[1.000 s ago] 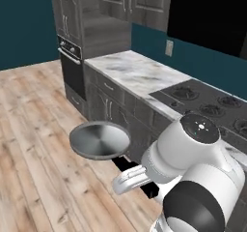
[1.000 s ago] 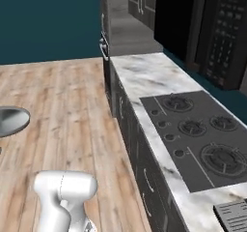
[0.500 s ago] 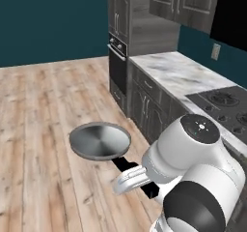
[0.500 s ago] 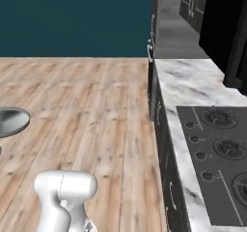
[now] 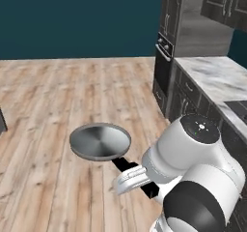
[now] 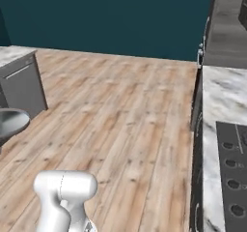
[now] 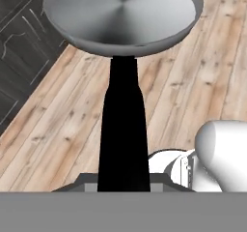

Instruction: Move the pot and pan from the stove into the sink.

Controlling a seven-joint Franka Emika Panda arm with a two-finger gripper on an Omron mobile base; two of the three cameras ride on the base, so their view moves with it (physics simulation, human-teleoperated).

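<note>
With the pincer [image 5: 129, 172] closed on the pan's [image 5: 100, 141] black handle, the base has swung away from the stove [image 6: 233, 170], presumably heading for the sink.

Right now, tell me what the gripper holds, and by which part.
The gripper holds the pan by its black handle, bowl out in front over the wood floor.

I get even, diffuse rendered light with no clear source. The shallow round grey metal pan [image 7: 123, 13] carries a soft radial sheen and a darker underside, no harsh glare. The pale wooden plank floor [image 5: 58, 105] looks slightly soft and blurred throughout.
</note>
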